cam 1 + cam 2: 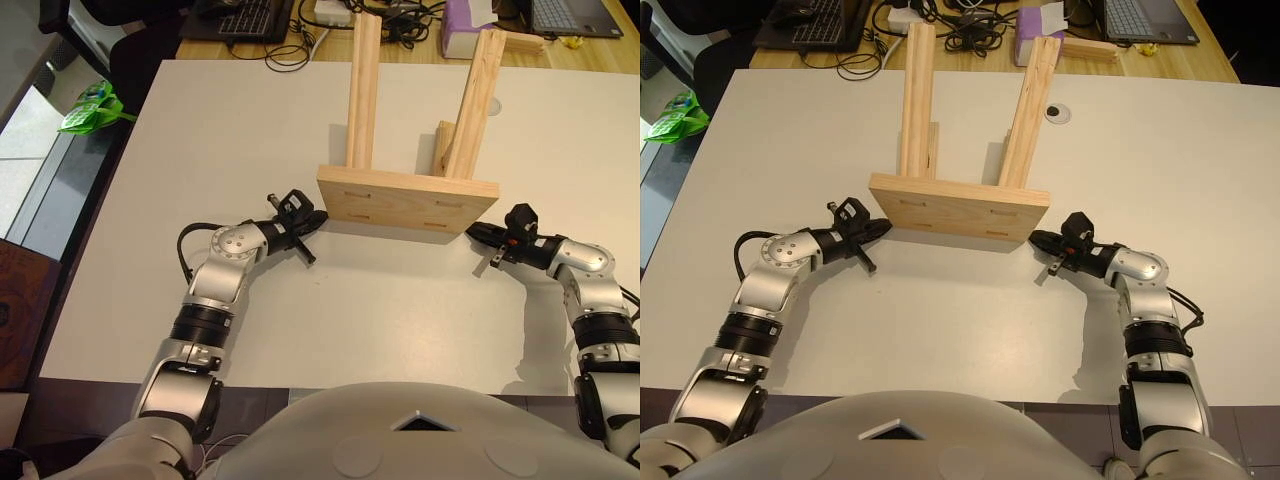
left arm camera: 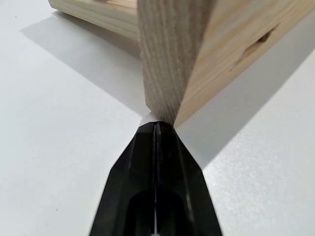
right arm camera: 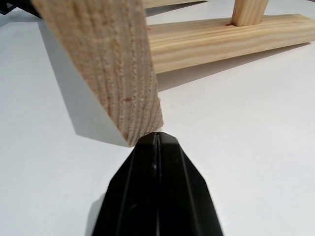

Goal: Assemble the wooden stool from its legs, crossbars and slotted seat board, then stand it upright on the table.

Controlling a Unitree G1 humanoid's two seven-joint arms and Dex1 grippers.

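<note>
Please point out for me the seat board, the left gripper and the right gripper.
Seat board (image 1: 405, 200): left eye view, middle of its slotted face.
Left gripper (image 1: 316, 217): left eye view, its fingertips.
Right gripper (image 1: 473, 231): left eye view, its fingertips.

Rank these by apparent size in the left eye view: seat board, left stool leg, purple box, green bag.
1. seat board
2. left stool leg
3. purple box and green bag: about alike. The box is farther off and partly hidden, so these two are left unranked.
</note>
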